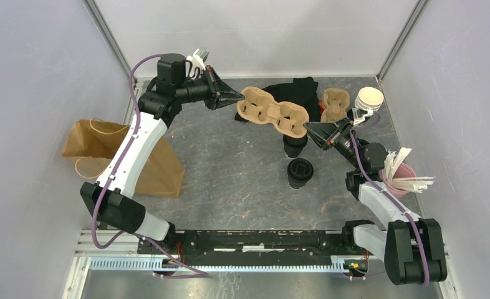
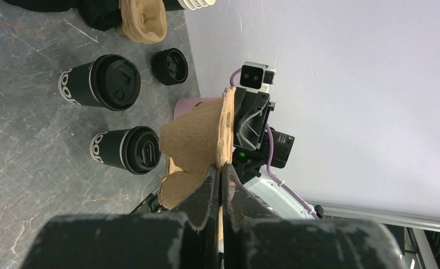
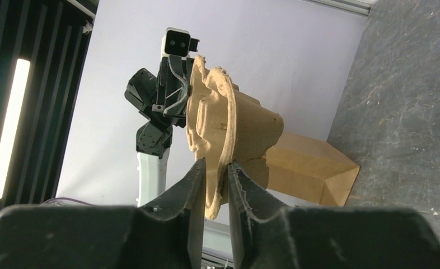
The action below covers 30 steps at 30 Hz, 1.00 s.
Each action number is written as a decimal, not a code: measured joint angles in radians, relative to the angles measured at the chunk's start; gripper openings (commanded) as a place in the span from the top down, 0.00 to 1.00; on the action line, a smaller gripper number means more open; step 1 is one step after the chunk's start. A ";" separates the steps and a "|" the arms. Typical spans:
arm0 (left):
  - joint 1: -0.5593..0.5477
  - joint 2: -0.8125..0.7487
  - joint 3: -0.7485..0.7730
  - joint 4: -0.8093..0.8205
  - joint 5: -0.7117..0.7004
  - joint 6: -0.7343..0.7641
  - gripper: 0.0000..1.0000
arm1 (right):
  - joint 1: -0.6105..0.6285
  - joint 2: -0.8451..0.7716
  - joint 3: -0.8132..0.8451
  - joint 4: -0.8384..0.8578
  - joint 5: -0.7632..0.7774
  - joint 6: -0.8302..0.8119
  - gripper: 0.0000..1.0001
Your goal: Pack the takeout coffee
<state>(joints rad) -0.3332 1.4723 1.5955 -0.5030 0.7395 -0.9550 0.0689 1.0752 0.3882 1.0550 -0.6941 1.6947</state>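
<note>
1. Where the worktop [image 1: 230, 168] lies closest to our bases, one lidded coffee cup [image 1: 300, 172] stands upright on the grey surface, a little right of centre and free of both arms
2. Just behind it the second lidded cup [image 1: 295, 146] also stands on the worktop, near the first without touching it, its far side hidden under the end of the pulp carrier [image 1: 273, 111]
3. Level with these, a brown paper bag [image 1: 161, 168] sits at our left, partly covered by our left arm, and a pink cup [image 1: 399, 180] holding white sticks stands at our right beside the right arm
4. Farther out, our right pincer [image 1: 309, 128] is closing on one end of the pulp carrier, the thin rim between both fingers in the wrist view
5. Our left pincer [image 1: 239, 96] is clenched on the opposite end, so the carrier hangs between the two above the worktop, its wells facing up
6. Farthest back we see a spare carrier [image 1: 335, 103], a stack of lidless cups [image 1: 370, 98] with cream insides and a heap of black cloth [image 1: 298, 87] near the rear wall
</note>
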 measured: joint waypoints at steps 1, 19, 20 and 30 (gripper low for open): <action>0.000 0.000 0.000 0.003 0.000 -0.001 0.98 | 0.000 0.002 0.000 0.004 0.000 0.004 0.84; 0.001 -0.047 0.083 -0.227 -0.199 0.122 0.05 | -0.044 -0.083 0.068 -0.214 -0.036 -0.177 1.00; 0.001 -0.047 0.137 -0.291 -0.260 0.160 0.05 | -0.051 -0.096 0.126 -0.335 -0.039 -0.266 1.00; 0.002 -0.211 0.376 -0.766 -1.003 0.344 0.06 | -0.043 -0.127 0.779 -1.249 0.215 -1.128 1.00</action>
<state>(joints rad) -0.3313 1.2617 1.9713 -1.2690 -0.2638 -0.6109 0.0254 0.9478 1.1671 -0.1936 -0.4789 0.5663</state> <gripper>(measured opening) 0.944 0.009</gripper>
